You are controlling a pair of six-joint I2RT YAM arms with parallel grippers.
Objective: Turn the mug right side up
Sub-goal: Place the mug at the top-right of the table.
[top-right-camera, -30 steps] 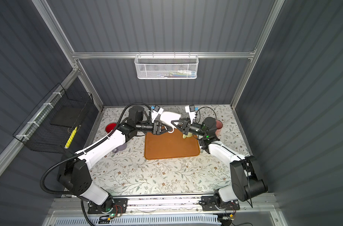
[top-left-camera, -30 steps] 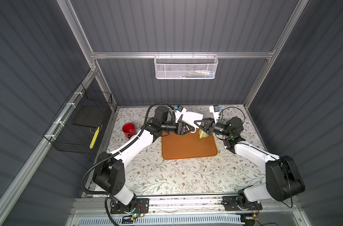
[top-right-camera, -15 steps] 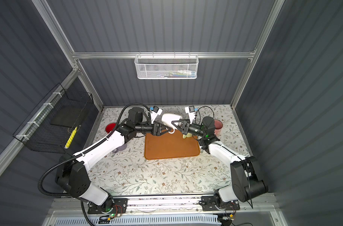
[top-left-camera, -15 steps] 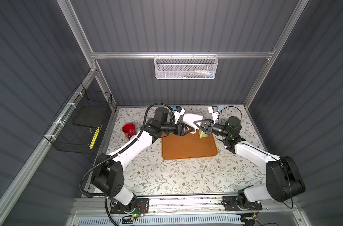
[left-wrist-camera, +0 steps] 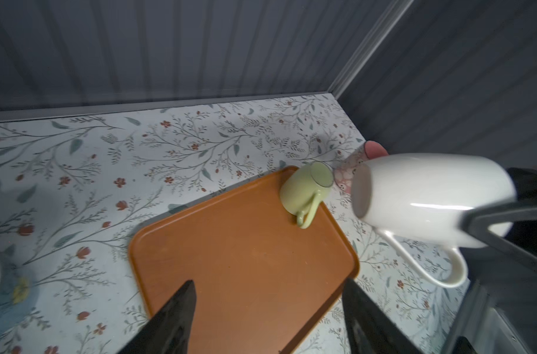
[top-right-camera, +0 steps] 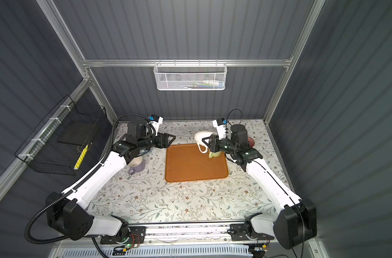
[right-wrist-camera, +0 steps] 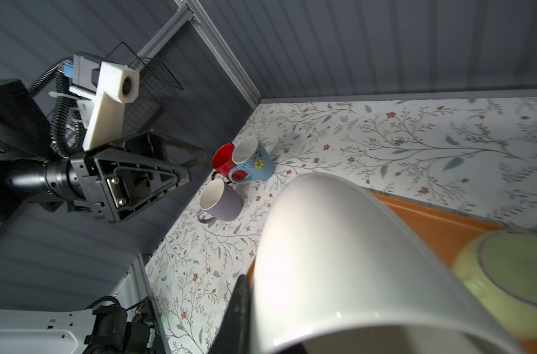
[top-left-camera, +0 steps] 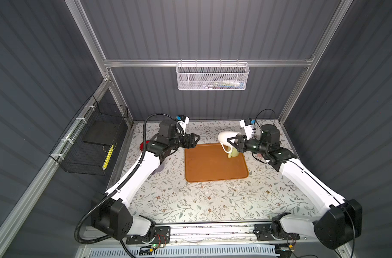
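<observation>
1. Your right gripper [top-left-camera: 232, 141] pinches the white mug [top-left-camera: 226, 136] by its rim, holding it on its side above the orange tray's [top-left-camera: 208, 165] 1 o'clock corner.
2. Your left gripper [top-left-camera: 196, 140] hangs spread and empty at the 11 o'clock corner.
3. A green mug [top-left-camera: 233, 153] sits inverted on the 1 o'clock corner.

The left arm [top-left-camera: 141, 169] comes up from the near left corner and bends in toward the far middle. Its wrist lies flat and points right. The left gripper [top-left-camera: 197, 141] is up in the air with its two fingers [left-wrist-camera: 175, 315] spread wide, and nothing is in it.

The right arm [top-left-camera: 302, 172] comes up from the near right corner the same way, pointing left. The right gripper [top-left-camera: 229, 143] is pinched tight on the rim of the white mug [top-left-camera: 226, 136]. The two grippers face each other, well apart.
</observation>
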